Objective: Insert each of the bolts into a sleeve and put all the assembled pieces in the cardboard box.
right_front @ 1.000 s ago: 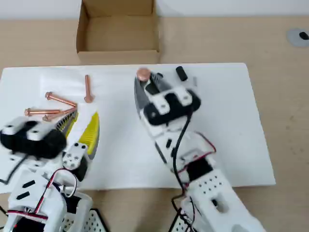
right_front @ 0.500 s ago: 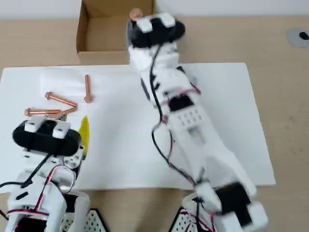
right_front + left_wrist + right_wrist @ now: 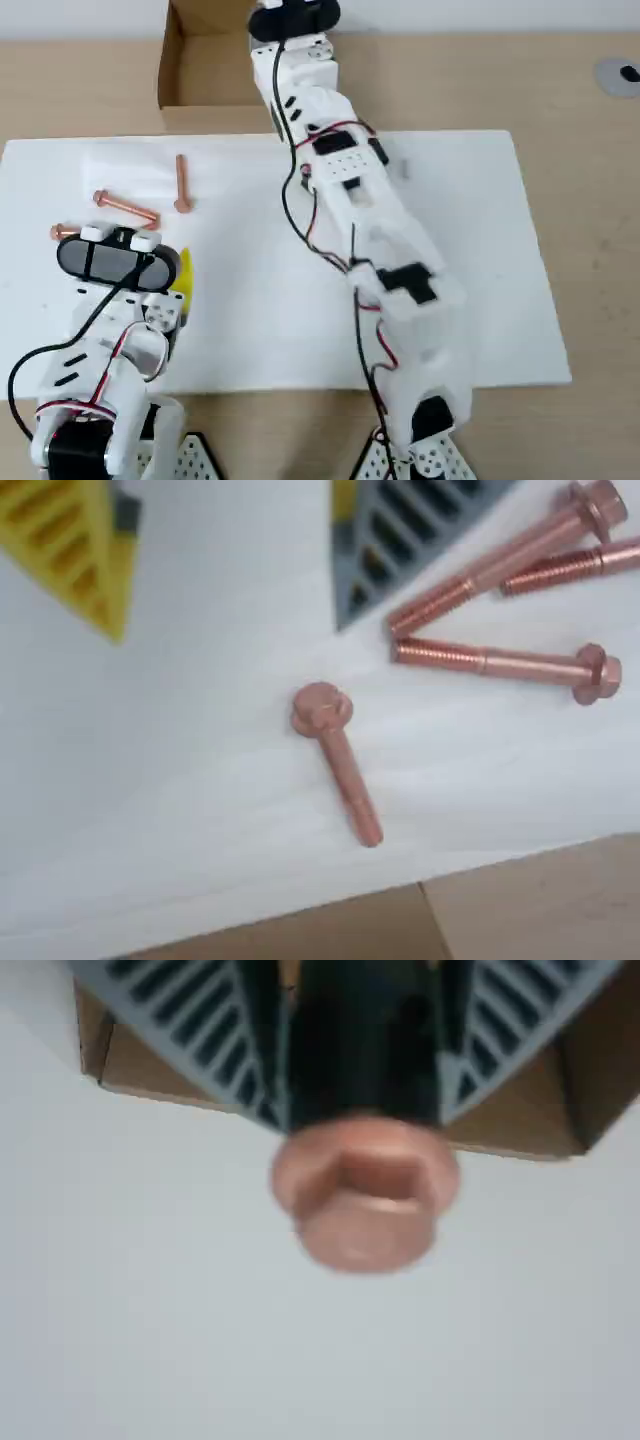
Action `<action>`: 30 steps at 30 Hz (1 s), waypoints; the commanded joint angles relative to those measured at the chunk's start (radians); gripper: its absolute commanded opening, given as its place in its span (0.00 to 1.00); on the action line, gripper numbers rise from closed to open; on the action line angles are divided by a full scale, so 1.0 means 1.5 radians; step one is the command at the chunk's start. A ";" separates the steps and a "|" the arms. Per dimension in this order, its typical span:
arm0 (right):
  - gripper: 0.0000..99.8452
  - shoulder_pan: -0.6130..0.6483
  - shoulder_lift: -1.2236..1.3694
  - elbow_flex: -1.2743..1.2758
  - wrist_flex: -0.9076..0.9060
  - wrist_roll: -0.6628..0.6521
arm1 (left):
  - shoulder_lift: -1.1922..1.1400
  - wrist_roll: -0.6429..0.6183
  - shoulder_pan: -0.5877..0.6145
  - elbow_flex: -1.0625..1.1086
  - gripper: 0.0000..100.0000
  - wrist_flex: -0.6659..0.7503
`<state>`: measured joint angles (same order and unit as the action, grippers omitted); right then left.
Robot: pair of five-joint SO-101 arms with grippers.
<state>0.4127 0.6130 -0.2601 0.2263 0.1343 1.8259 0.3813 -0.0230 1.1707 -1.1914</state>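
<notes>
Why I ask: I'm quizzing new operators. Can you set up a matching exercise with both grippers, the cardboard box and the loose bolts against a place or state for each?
Things:
1. left gripper
2. right gripper
3. cardboard box
4. loose bolts

Places or states:
A. lying on the white sheet
B. standing on the wooden table, beyond the sheet
C. open, above the sheet
D. shut on a sleeved bolt

Pairs: 1-C, 2-D, 3-B, 4-A

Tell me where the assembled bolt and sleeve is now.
Right wrist view: the sleeved bolt sits clamped in the right tool, by the cardboard box.
</notes>
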 commanded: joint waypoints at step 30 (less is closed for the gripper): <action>0.16 -0.036 0.508 -0.752 -0.275 0.005 | 0.004 -0.006 0.011 0.046 0.14 0.015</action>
<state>0.3759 1.3970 -1.2651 -0.1389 0.1358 1.8259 0.3798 -0.0199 1.2444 -1.1914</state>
